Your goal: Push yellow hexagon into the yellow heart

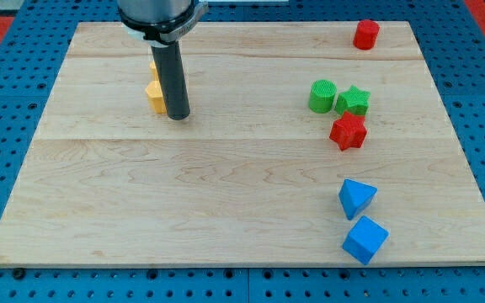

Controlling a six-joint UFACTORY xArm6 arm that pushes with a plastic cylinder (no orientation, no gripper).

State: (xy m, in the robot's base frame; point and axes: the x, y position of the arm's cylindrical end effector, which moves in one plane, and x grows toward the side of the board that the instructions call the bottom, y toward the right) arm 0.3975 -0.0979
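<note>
My tip [178, 116] rests on the board at the view's upper left. A yellow block [155, 95] shows just to the left of the rod, touching or nearly touching it; it looks like the yellow hexagon, partly hidden by the rod. A second yellow piece [153, 67] shows above it, right against the rod, mostly hidden; it may be the yellow heart, but its shape cannot be made out. The two yellow pieces sit close together.
A red block [365, 34] sits at the top right. A green cylinder [322, 96], a green star [354, 101] and a red star [349, 131] cluster at the right. Two blue blocks [356, 199] [365, 240] lie at the lower right. The wooden board [226, 194] ends on blue pegboard.
</note>
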